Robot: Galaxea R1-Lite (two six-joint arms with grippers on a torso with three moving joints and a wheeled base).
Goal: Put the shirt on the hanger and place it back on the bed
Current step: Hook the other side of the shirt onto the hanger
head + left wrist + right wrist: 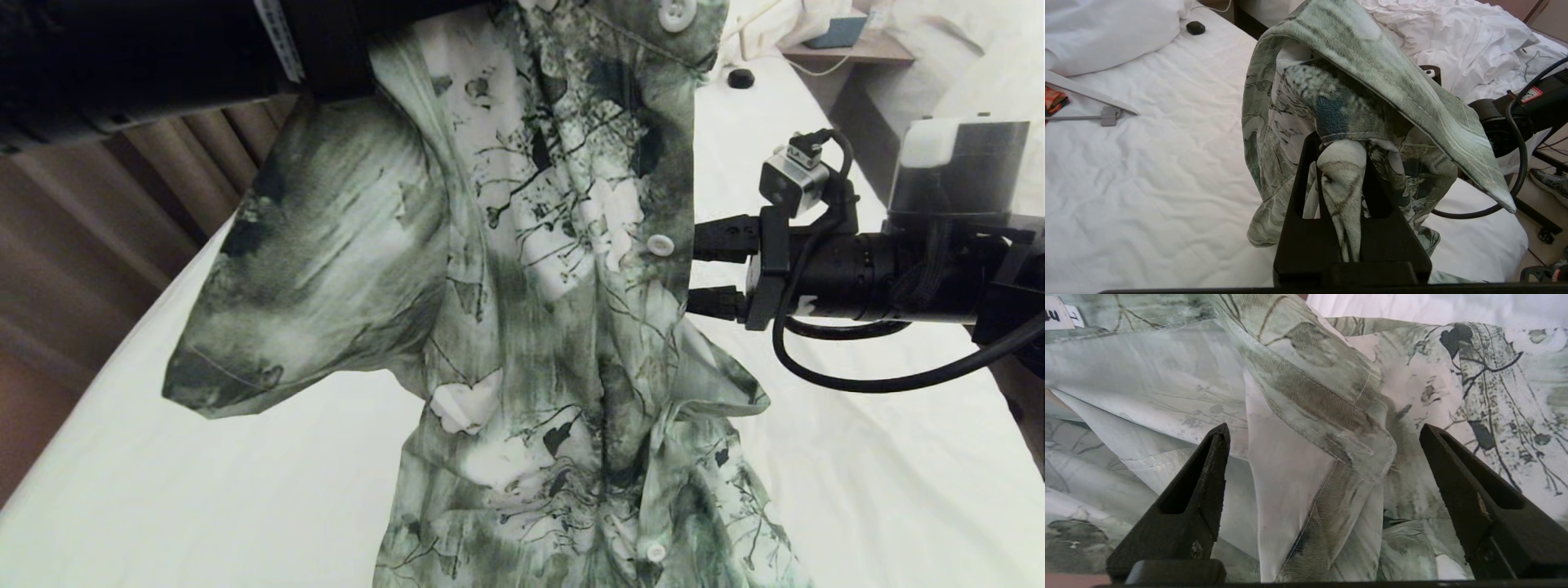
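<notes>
The green-and-white flowered shirt hangs in front of me above the bed, one sleeve spread out to the left. My left gripper is shut on a bunched fold of the shirt and holds it up from above; that arm fills the head view's upper left corner. My right gripper reaches in level from the right, its tips at the button edge of the shirt. In its wrist view the right gripper stands wide open around a folded seam of the shirt. The hanger lies on the sheet.
A broad white hanger and an orange-red garment lie on the sheet near a pillow. A small black object sits further up the bed. A nightstand and a second bed heaped with bedding stand beyond.
</notes>
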